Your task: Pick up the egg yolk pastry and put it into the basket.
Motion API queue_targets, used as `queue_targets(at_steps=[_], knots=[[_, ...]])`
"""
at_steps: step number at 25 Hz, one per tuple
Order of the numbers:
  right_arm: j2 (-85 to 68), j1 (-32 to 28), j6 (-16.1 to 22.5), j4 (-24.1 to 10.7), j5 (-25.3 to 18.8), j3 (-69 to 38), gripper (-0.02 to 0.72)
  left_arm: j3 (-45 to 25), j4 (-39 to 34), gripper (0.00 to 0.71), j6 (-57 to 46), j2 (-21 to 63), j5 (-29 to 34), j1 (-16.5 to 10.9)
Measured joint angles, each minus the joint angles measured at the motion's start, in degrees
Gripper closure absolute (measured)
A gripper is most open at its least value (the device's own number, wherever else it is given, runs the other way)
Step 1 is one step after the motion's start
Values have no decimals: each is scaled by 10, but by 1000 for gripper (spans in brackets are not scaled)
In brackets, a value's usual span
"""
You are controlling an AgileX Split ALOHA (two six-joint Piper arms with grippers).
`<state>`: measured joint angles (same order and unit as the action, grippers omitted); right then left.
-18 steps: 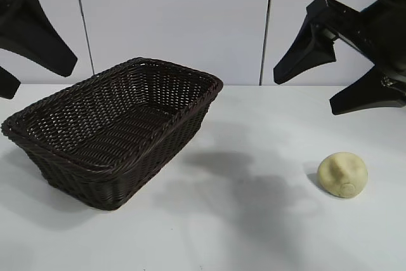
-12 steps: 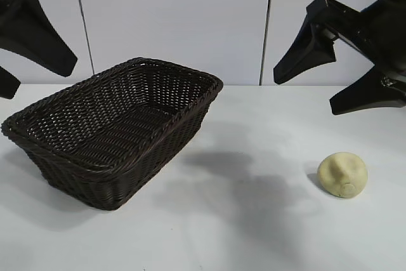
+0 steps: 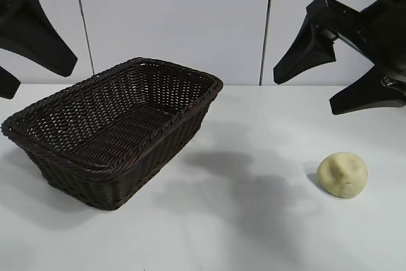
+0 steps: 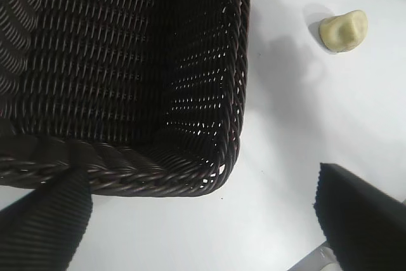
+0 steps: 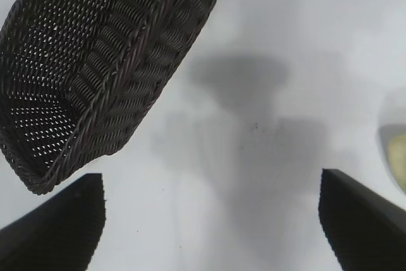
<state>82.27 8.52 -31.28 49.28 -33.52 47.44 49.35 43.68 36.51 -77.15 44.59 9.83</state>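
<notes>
Jaws apart on both our grippers, upper corners; egg yolk pastry [image 3: 342, 174] lower right looks soft, light, dent-prone, so we'd pinch its sides gently

- A white desk [image 3: 254, 233] is lying under soft grey shadows.
- A pale panelled wall [image 3: 177, 23] is standing behind it, with dark vertical seams [image 3: 267, 23] running down.

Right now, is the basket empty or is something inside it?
Empty. The basket shows only bare weave inside; the egg yolk pastry lies on the table, apart from it.
</notes>
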Motion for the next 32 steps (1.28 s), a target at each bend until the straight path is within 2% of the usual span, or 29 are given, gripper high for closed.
queue_targets(at_steps=[9,12,16,24,27,32], knots=[[0,0,0,0,0,0,50,0,0,22,-1,0,-14,0],[0,0,0,0,0,0,50,0,0,22,-32,0,-17,0],[0,0,0,0,0,0,50,0,-27,22,-156,0,-37,0],[0,0,0,0,0,0,50,0,-209,22,-488,0,-47,0],[0,0,0,0,-2,0,50,0,-239,22,-546,0,-43,0],[0,0,1,0,-2,0,50,0,-227,22,-561,0,-21,4]])
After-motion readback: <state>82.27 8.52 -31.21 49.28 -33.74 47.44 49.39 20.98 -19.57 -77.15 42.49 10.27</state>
